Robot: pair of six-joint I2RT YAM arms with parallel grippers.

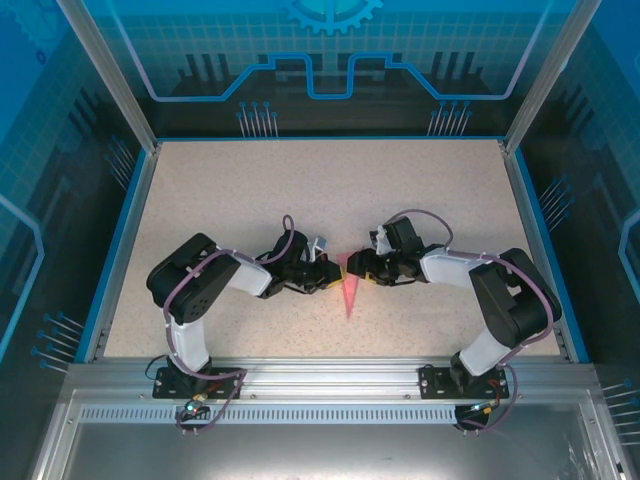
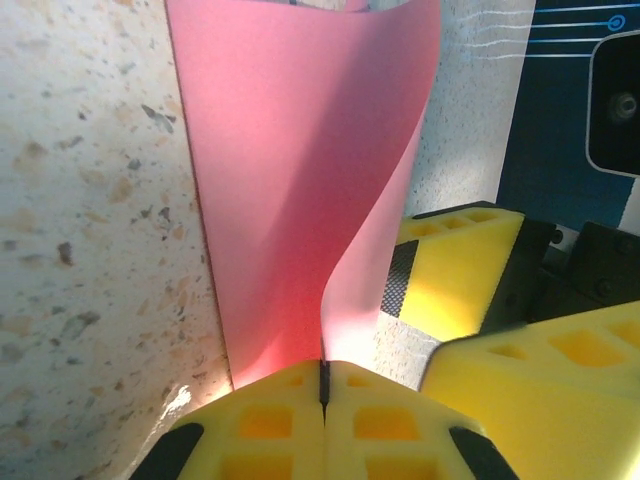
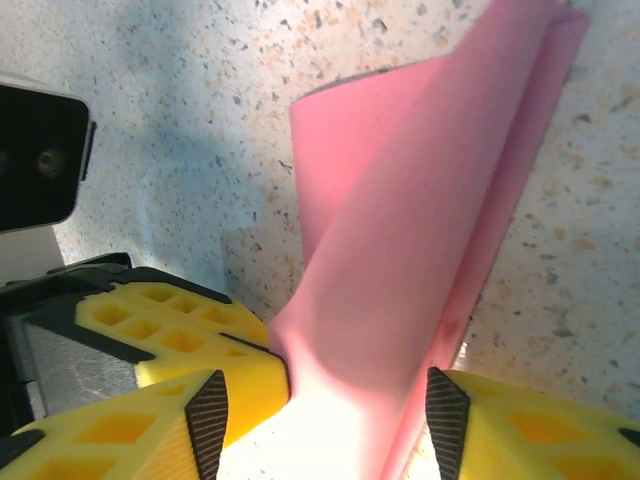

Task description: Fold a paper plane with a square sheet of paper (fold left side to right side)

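From above, the pink paper [image 1: 350, 290] lay as a slim triangle on the speckled table [image 1: 300, 190] between the two arms, its point towards the near edge. The left gripper [image 1: 330, 272] and the right gripper [image 1: 362, 265] met at its wide end. In the left wrist view, the left gripper [image 2: 322, 385] was clenched, its yellow pads pressed together on the edge of the pink paper [image 2: 290, 200], which rose from them in a curled flap above the table [image 2: 90, 200]. The right gripper's fingers [image 2: 465, 290] sat just beside it. In the right wrist view, the right gripper [image 3: 350, 420] had its jaws spread, and the folded pink paper [image 3: 400, 220] ran loosely through the gap, brushing both pads. The left gripper's fingers [image 3: 170, 320] touched the paper's left edge.
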